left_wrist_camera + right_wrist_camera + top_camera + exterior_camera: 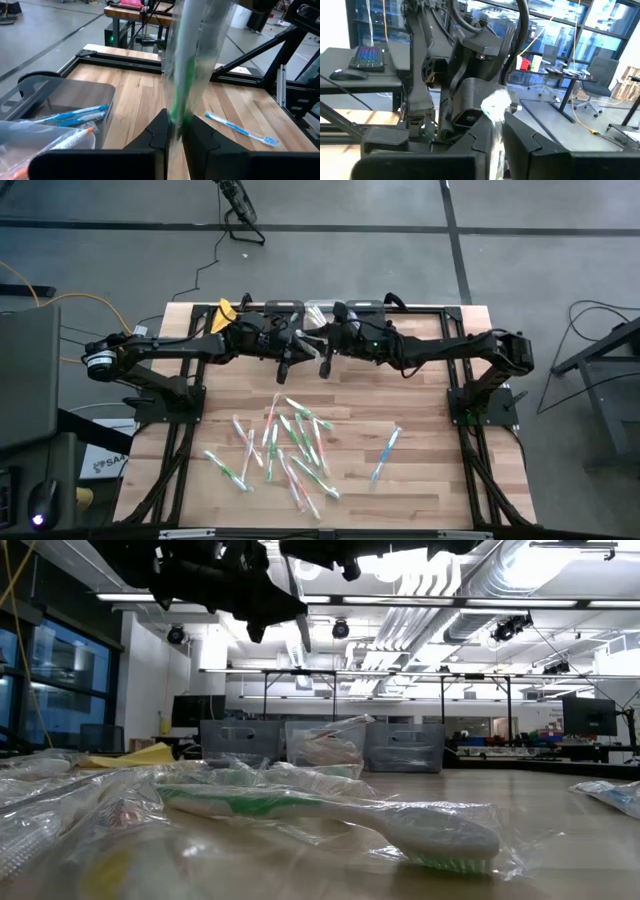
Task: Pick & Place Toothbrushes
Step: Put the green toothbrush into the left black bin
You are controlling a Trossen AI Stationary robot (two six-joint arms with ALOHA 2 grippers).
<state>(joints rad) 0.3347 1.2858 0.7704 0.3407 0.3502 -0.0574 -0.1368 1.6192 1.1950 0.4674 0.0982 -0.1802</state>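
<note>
Overhead, both arms reach inward and meet near the top centre of the frame, the left gripper [287,358] and the right gripper [326,356] close together above the table [440,480]. Something pale shows between them, too small to read from this height. The loose toothbrushes [285,448] lie scattered across the lower middle of the frame, with one blue toothbrush [386,452] apart to the right. A yellow cloth [226,310] sits at the upper left of the tabletop.

From table height, a green toothbrush [330,815] in clear wrap fills the foreground, lying flat. The arms hang as dark shapes along the top edge. Small bins [320,745] stand at the far side in the middle of the frame.

Through the left wrist camera, that arm's dark fingers [157,134] stand narrow, pinching a wrapped green toothbrush [187,65] that rises upright through the centre of the frame. A bin holding blue and orange brushes [75,114] shows at the left edge.

Through the right wrist camera, its fingers [487,137] stand almost together with a bit of crumpled clear wrap [496,107] at their tips; whether they truly grip it I cannot tell.

This looks like a handover or regrasp in mid-air. The next move likely calls for one gripper to let go cleanly, then the other to carry the brush over a bin without it swinging.
</note>
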